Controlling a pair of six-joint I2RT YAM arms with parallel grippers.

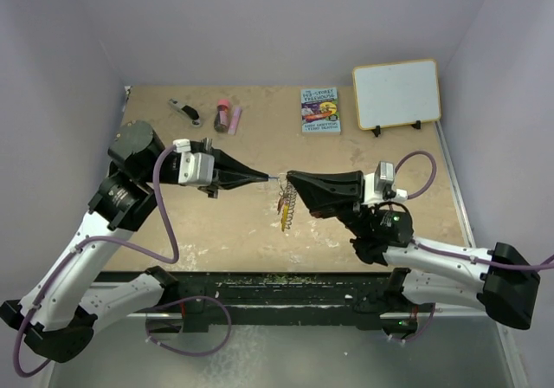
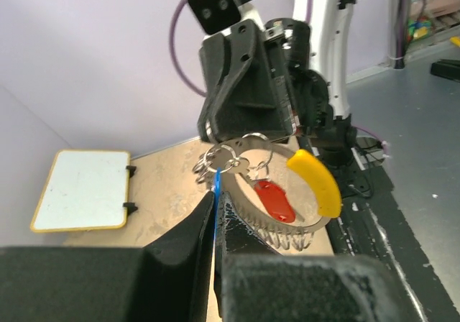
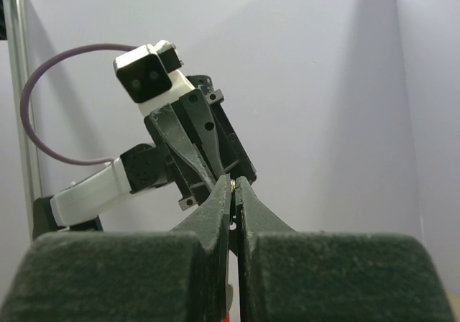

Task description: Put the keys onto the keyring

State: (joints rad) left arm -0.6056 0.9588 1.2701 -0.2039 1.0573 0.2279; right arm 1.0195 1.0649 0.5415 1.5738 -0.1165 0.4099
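Note:
Both grippers meet tip to tip above the middle of the table. My left gripper (image 1: 267, 177) (image 2: 215, 195) is shut on the blue key (image 2: 215, 184), seen edge-on as a thin blue strip between its fingers. My right gripper (image 1: 291, 178) (image 3: 235, 182) is shut on the top of the keyring (image 1: 288, 204) (image 2: 316, 182), whose thin metal shows between its tips. The hoop hangs below it, part silvery coil, part yellow. The red key (image 2: 274, 200) dangles inside the hoop from a small ring. The blue key's tip touches small rings at the top of the hoop.
At the back of the table lie a black-and-silver tool (image 1: 183, 110), a dark red tube (image 1: 223, 113) and a small book (image 1: 320, 111). A whiteboard (image 1: 396, 93) (image 2: 83, 189) stands at the back right. Walls close in the left, back and right sides.

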